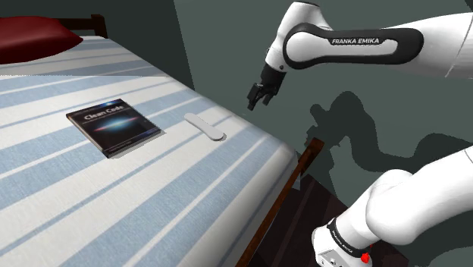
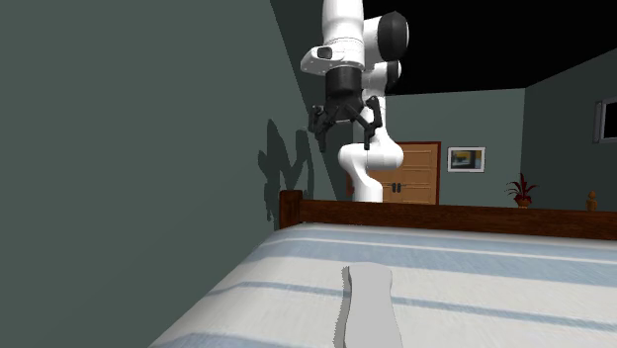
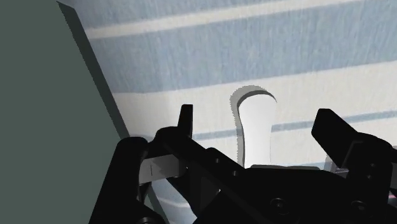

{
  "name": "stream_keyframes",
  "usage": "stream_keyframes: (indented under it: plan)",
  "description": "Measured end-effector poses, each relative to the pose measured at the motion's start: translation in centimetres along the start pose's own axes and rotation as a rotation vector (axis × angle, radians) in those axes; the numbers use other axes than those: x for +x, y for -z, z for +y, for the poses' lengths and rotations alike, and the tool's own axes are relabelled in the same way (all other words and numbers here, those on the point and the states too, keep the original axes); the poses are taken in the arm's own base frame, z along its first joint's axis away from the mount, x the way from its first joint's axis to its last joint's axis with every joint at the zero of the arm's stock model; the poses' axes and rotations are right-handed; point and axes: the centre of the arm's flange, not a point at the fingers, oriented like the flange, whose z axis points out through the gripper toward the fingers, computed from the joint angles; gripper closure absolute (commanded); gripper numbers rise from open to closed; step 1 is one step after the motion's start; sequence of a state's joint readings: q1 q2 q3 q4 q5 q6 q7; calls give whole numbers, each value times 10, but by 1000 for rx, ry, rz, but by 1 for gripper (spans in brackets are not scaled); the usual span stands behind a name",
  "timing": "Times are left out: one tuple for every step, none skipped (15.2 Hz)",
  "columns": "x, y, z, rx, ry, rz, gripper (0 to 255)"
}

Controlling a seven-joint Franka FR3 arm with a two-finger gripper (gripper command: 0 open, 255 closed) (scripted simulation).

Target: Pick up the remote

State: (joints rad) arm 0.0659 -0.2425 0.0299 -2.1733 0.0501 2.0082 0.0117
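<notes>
The jaws stand spread, with nothing between them, hanging in the air on the white arm point(image 1: 356, 45) well above the bed point(image 1: 151, 197). In the wrist view the two black fingers point(image 3: 186, 121) are set wide apart, and the white remote point(image 3: 257, 130) shows in the gap between them, far below and untouched. It lies flat on the blue and white striped cover, lengthwise under the jaws and near the edge of the bed that runs along the grey-green wall point(image 1: 227, 45).

In the shoulder view the remote point(image 1: 205, 127) lies below the jaws and out past them. A dark book titled "Clean Code" point(image 1: 114, 127) lies farther from the jaws, near the remote but apart from it. A dark red pillow point(image 1: 34, 34) lies well beyond the book.

In the second exterior view the remote point(image 2: 366, 302) lies on the cover well below the jaws, and the brown wooden bed frame point(image 2: 445, 213) crosses between.
</notes>
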Motion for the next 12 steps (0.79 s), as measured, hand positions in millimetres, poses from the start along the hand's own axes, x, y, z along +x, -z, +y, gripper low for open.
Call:
stream_keyframes:
  plan:
    - [10, -9, -4, -3, 7, -5, 0]
    - [19, -17, -9, -6, 14, -10, 0]
    - [29, -23, -14, -8, 21, -14, 0]
    - [38, -33, -19, -11, 27, -18, 0]
    - [48, -40, -21, -14, 34, -23, 0]
    - [57, -51, -25, -17, 41, -27, 0]
    - [67, -61, -32, -20, 47, -32, 0]
    - [73, -72, -36, -23, 55, -36, 0]
    - [84, -79, -38, -25, 62, -41, 0]
    - [92, -89, -43, -28, 68, -45, 0]
    - [103, -95, -48, -31, 75, -50, 0]
    - [113, -105, -54, -34, 82, -53, 0]
